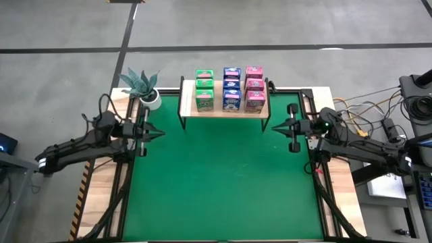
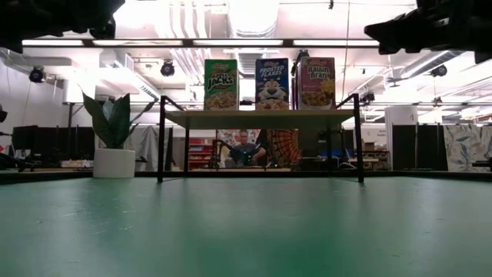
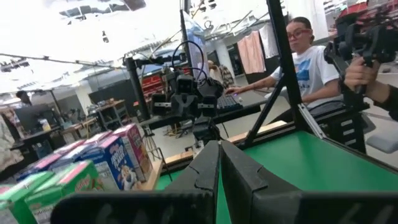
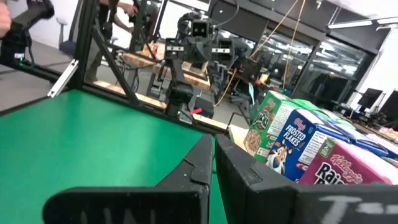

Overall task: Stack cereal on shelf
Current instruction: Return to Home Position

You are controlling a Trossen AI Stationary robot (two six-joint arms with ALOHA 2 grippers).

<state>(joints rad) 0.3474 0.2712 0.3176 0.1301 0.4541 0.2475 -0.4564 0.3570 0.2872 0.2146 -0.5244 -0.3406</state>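
Observation:
Nine small cereal boxes [image 1: 229, 89] stand on the shelf's light wood top [image 1: 225, 111] at the table's far edge, in three rows: green on the left, blue in the middle, pink on the right. The low view shows the front boxes [image 2: 272, 83] upright on the plank, which stands on thin black legs [image 2: 161, 138]. My left gripper [image 1: 160, 133] hovers shut over the table's left side, pointing right. My right gripper [image 1: 273, 125] hovers shut over the right side, pointing left. The wrist views show each pair of fingers closed, left [image 3: 219, 163] and right [image 4: 213, 155]. Neither touches a box.
A potted plant [image 1: 143, 86] in a white pot stands at the far left corner, beside the shelf. The green table top [image 1: 223, 182] spreads between and in front of the arms. Cables and gear [image 1: 378, 128] lie right of the table. A seated person [image 3: 305, 59] shows beyond the table.

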